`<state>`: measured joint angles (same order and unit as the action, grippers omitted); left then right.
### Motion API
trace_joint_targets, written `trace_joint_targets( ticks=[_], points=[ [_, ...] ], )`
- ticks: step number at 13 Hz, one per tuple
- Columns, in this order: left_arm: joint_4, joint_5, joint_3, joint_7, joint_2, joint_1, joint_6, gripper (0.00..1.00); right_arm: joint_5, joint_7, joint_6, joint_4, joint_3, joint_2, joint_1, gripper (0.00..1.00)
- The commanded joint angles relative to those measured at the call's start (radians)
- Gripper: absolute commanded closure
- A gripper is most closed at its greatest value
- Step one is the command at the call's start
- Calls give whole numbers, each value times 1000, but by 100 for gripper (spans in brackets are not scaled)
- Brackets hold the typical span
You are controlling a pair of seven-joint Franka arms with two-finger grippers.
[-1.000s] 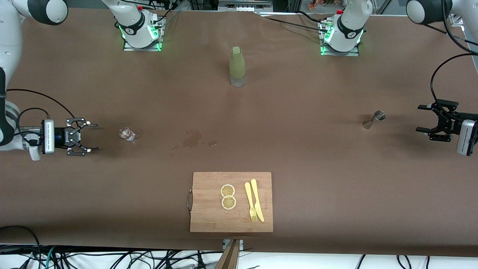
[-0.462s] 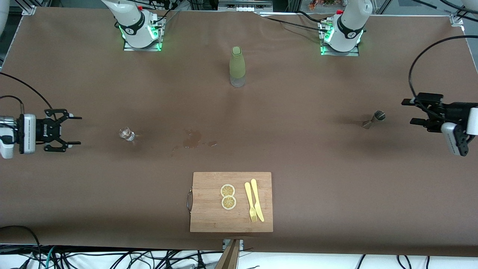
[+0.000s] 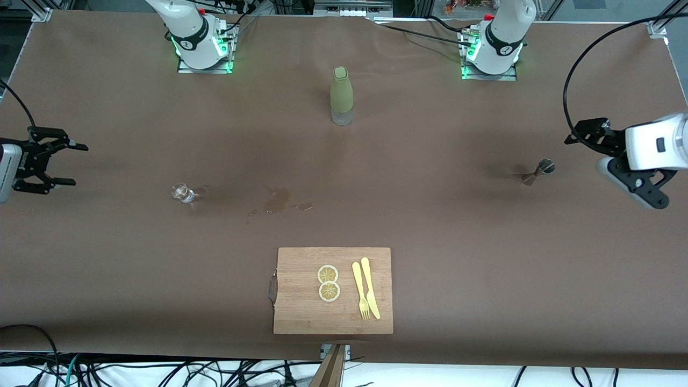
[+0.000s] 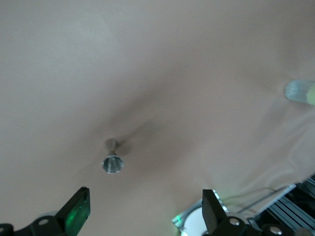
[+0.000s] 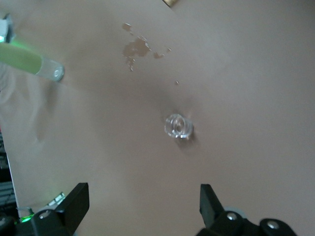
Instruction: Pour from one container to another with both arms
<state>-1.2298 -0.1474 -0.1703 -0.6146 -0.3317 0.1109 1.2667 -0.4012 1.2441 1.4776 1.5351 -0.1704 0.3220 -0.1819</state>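
Observation:
A small clear glass (image 3: 183, 192) (image 5: 178, 126) stands on the brown table toward the right arm's end. My right gripper (image 3: 79, 164) (image 5: 142, 206) hangs open and empty in the air, well apart from it, over that end of the table. A metal jigger (image 3: 539, 171) (image 4: 112, 160) stands toward the left arm's end. Up over the table's end near it, my left gripper (image 3: 583, 141) (image 4: 142, 216) is open and holds nothing. A green bottle (image 3: 342, 95) (image 4: 301, 92) (image 5: 29, 61) with a clear base stands upright between the two arm bases.
A wet stain (image 3: 277, 200) (image 5: 140, 48) marks the cloth beside the glass. A wooden cutting board (image 3: 301, 306) with two lemon slices (image 3: 328, 282), a yellow fork (image 3: 359, 290) and a knife (image 3: 371, 287) lies near the front edge.
Both grippers have climbed, and the left one has moved in toward the middle of the table. The left wrist has turned. Nothing on the table moved.

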Motion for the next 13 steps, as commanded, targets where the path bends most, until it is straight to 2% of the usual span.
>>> trace_joint_targets(
  ticks=[1, 3, 4, 6, 7, 11, 13],
  points=[
    [-25, 40, 5, 19, 61, -13, 60, 0, 92, -176, 39, 79, 6, -115, 51, 0],
    [-36, 49, 6, 233, 104, -16, 54, 0, 157, -317, 67, 112, 6, -176, 84, 0],
    [-75, 49, 12, 356, 137, -13, 48, 0, 191, -397, 67, 117, 6, -201, 99, 0],
    [-143, 49, 50, 479, 192, -14, 46, 0, 231, -567, 69, 135, 6, -241, 114, 0],
    [-148, 51, 69, 531, 204, -14, 45, 0, 251, -641, 70, 151, 12, -262, 114, 0],
    [-189, 49, 112, 662, 243, -17, 17, 0, 433, -990, 101, 224, 103, -368, 153, 0],
    [-209, 49, 149, 664, 249, -20, 22, 0, 461, -1190, 89, 224, 147, -376, 170, 0]
  ],
)
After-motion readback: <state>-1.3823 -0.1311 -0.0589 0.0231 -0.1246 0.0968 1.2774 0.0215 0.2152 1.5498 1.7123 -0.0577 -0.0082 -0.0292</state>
